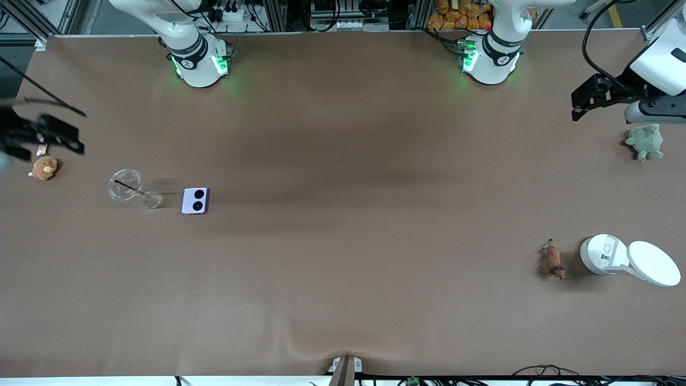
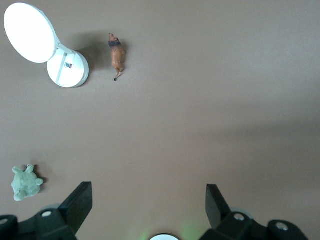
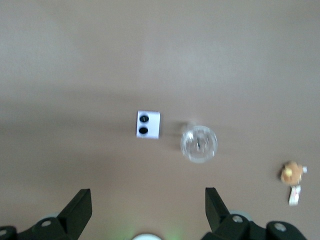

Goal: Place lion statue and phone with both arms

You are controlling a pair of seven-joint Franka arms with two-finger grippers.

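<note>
A: Entry, tabletop [image 1: 343, 134]. The phone [image 1: 195, 201] is seen lying flat toward the right arm's end, its two black camera circles facing up. A clear glass [image 1: 131, 188] stands upright just beside it, a thin dark stick shown inside.

B: Lion statue?

A: The lion statue [image 1: 552, 261] is found lying toward the left arm's end, nearer to the front camera than the green plush turtle [image 1: 645, 141]. A white round container [image 1: 603, 254] stands just beside the statue with its lid [image 1: 653, 262] swung open, still joined by a hinge. The two are apart, not touching.

B: Grippers?

A: The left gripper [image 1: 589, 102] is held in the air at the left arm's end of the tabletop, near the turtle. In the left wrist view its jaws are seen spread wide apart, nothing between them [image 2: 149, 200]; the statue, container and turtle are all visible well below it.

B: And the right?

A: The right gripper [image 1: 37, 136] is recorded in the air at the right arm's end, above a small brown plush toy [image 1: 44, 168] with a tag. Its jaws are likewise shown apart and empty in the right wrist view [image 3: 148, 202], with phone [image 3: 148, 124] and glass on the tabletop below.
</note>
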